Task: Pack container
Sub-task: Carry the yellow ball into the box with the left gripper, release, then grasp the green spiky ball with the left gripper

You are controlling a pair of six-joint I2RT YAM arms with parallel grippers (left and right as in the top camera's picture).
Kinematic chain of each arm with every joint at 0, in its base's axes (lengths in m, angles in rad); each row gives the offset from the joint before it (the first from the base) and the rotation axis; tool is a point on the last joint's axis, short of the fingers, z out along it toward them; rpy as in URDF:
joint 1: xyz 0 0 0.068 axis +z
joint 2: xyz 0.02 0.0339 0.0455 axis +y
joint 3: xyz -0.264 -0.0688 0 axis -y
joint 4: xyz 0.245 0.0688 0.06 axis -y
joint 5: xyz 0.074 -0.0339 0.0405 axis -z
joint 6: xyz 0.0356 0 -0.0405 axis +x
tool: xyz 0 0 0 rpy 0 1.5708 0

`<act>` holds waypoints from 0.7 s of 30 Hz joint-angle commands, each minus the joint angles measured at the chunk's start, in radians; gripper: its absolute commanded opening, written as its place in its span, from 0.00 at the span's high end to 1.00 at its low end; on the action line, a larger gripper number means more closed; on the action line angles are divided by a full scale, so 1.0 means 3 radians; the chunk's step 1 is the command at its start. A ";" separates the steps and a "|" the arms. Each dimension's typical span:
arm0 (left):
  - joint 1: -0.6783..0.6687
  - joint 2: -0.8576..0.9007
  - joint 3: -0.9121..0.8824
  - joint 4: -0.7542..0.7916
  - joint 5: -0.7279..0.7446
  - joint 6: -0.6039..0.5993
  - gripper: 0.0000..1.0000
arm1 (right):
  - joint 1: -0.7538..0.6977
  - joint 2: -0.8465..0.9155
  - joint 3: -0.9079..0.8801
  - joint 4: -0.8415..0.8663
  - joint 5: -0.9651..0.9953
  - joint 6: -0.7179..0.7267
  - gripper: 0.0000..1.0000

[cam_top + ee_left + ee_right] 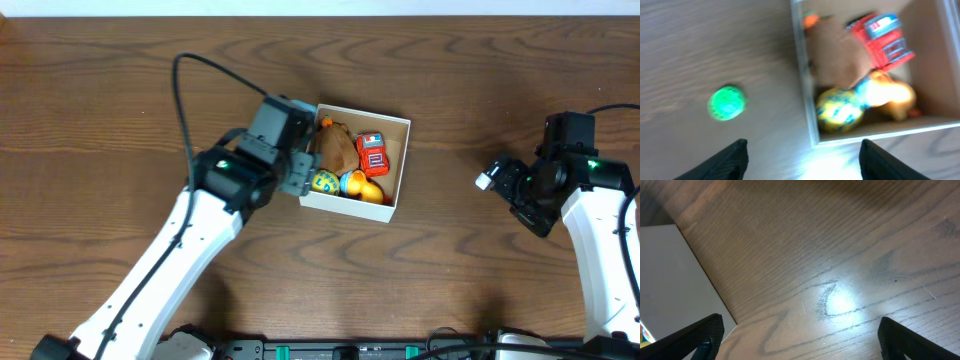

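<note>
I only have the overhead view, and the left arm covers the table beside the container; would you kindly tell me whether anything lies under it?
Observer: Yes. The left wrist view shows a small green round piece on the table, outside the container and apart from its wall.
Operator: Thank you. Is that arm holding anything?
Observer: No. The left gripper is open, jaws wide apart, with nothing between them.
Operator: And the right one?
Observer: The right wrist view shows the right gripper open too, empty, over bare wood.
</note>
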 commanded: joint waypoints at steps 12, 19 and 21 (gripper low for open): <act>0.1228 0.1040 -0.0064 0.0123 0.0177 -0.0158 0.13 | -0.0015 0.0017 -0.0003 -0.0001 -0.0010 0.0042 0.01; 0.1340 0.1472 -0.0064 0.0426 0.0237 -0.0083 0.13 | -0.0015 0.0017 -0.0003 -0.0001 -0.0010 0.0042 0.01; 0.1333 0.1555 -0.0064 0.0486 0.0238 -0.0083 0.12 | -0.0015 0.0017 -0.0003 -0.0001 -0.0010 0.0042 0.01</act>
